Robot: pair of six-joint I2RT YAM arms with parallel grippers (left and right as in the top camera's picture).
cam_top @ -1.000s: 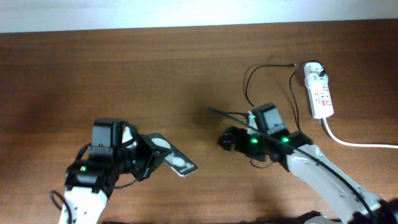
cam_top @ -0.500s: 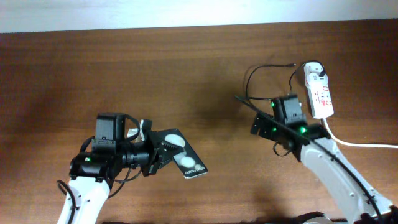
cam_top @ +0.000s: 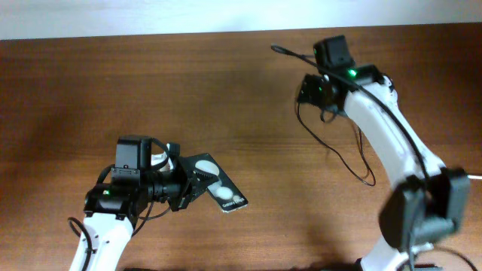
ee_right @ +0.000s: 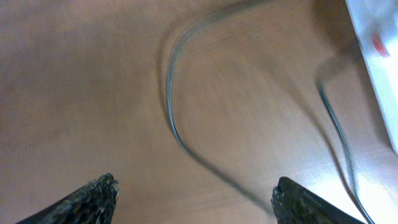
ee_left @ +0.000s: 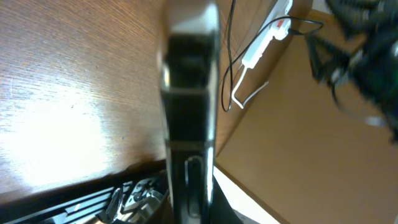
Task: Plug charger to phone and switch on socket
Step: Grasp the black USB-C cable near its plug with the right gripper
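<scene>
My right gripper (ee_right: pixel 194 185) has swung toward the wooden table's (cam_top: pixel 113 90) far edge, jaws apart. My left gripper (cam_top: pixel 187 182) clamps the phone (cam_top: pixel 220 193).

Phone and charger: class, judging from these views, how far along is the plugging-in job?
Done: the left gripper is clamped on the phone. In hand: the open right gripper hovers above the charger cable, gripping nothing. Left: grasp the cable, plug it into the phone, then switch on the socket.
</scene>
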